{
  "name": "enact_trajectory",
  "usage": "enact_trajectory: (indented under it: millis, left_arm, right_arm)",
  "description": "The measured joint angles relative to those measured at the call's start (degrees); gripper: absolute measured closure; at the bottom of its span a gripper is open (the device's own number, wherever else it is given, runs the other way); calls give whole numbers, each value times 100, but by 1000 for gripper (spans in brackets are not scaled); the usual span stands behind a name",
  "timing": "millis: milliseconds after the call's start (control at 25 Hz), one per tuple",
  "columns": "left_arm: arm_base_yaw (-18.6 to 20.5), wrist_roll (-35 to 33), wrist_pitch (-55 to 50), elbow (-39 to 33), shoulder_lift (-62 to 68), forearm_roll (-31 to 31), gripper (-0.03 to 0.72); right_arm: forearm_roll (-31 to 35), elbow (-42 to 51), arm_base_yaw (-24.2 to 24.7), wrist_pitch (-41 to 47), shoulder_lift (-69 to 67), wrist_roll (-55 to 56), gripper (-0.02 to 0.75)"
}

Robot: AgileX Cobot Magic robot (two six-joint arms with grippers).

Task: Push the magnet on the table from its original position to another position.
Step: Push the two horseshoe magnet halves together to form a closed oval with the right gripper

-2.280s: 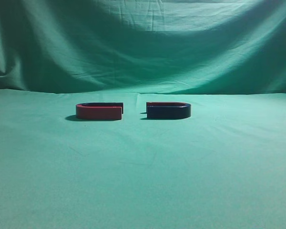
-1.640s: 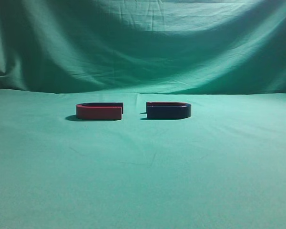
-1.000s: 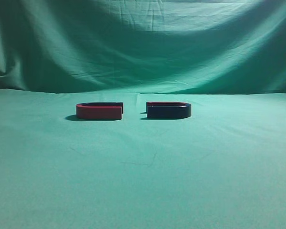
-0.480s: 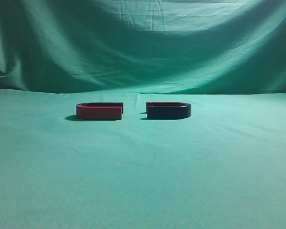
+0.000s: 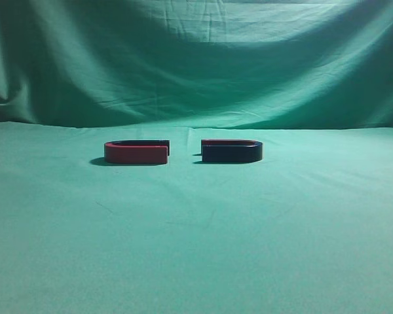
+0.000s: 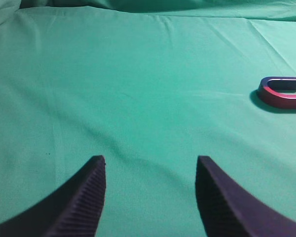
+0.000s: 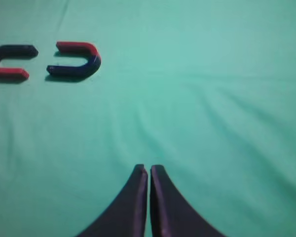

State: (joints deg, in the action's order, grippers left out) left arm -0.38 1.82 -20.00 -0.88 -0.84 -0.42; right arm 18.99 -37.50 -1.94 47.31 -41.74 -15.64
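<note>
1. judging from how things lie, the push has not begun: the magnet (image 5: 231, 152) sits flat on the bench (image 5: 196, 248), toward the far edge and a little right of the middle, with nothing touching it.
2. lying just beside it on the left, with a narrow strip of green cloth between them, is a red magnet (image 5: 136, 152); the two open ends face each other and they are not touching.
3. the right pincer (image 7: 149, 170) has its tips pressed together with nothing between them, and it hovers nearer the front edge, well apart from the magnet (image 7: 75, 60), which shows at the upper left of its view.
4. the left pincer (image 6: 150, 168) stands spread apart and empty, over bare cloth toward the left side of the bench; only the red magnet (image 6: 281, 92) shows at the right edge of its view.
5. neither arm appears in the exterior view, so both seem well back from the work.
6. everything is left to do: bring a pincer to the magnet, set it against one side, and slide the magnet to a new spot. the right one, tips together, looks the likelier pusher.
</note>
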Motion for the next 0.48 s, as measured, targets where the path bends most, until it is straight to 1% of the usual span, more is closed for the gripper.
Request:
enact_trajectory:
  millis: [240,400,480]
  left_arm:
    - [0,0,0,0,0,0,316]
    - [0,0,0,0,0,0,316]
    - [0,0,0,0,0,0,316]
  right_arm:
    - [88,-724,0,410,-1255,-152,738]
    - [661,-1137,-26,583,-2028,-510,738]
    - [795,-1310,-217,592,-2359,-628,738]
